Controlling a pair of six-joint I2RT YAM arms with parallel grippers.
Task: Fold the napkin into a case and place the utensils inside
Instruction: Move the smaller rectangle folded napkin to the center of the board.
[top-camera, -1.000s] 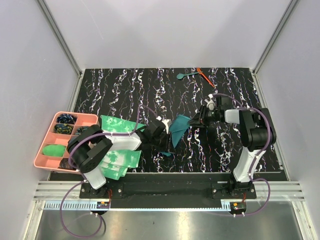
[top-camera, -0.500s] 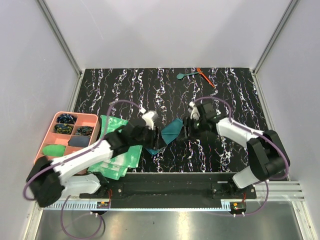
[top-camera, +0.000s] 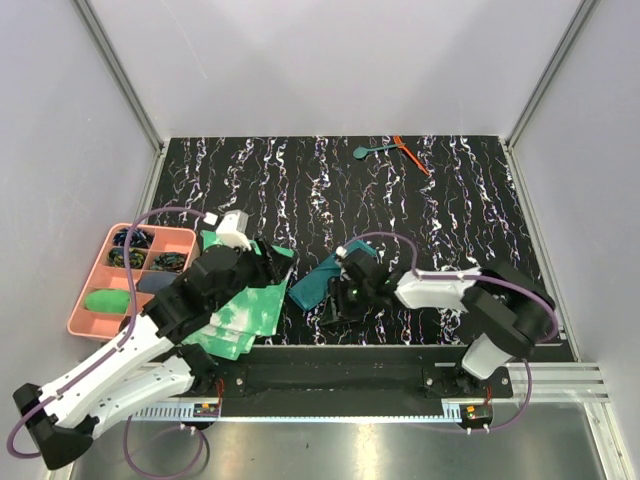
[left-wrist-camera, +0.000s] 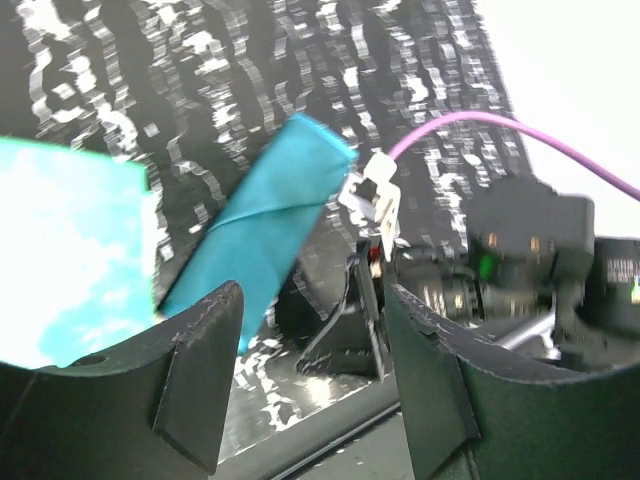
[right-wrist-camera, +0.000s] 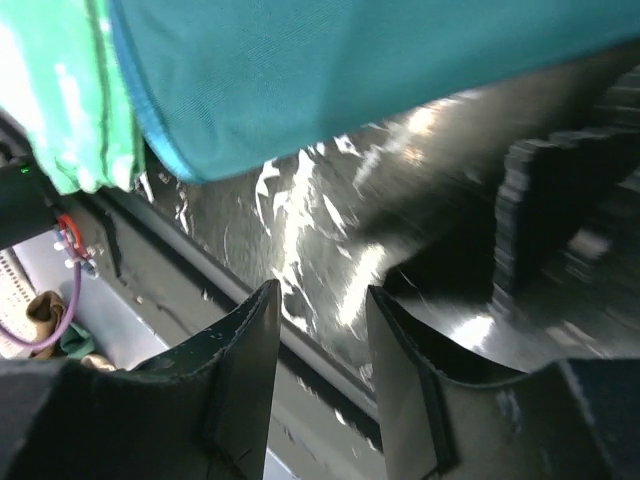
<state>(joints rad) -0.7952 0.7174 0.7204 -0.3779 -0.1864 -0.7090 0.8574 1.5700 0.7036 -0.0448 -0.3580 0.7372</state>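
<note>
Top external: the case (top-camera: 318, 283) lies by the table's (top-camera: 250, 180) near edge, long axis near-left to far-right; left gripper (left-wrist-camera: 312, 300) and right gripper (right-wrist-camera: 322, 295) gape, empty.

from above, your right tool (top-camera: 341, 296) hides the case's (top-camera: 315, 280) near edge; your left arm (top-camera: 190, 300) covers part of the tie-dye cloths (top-camera: 248, 316) and pink tray (top-camera: 84, 300).

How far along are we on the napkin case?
Done: the napkin lies folded into a slim strip. In hand: nothing; left gripper and right gripper are open. Left: teal spoon and orange-red utensil lie at the far edge, not yet inside.
</note>
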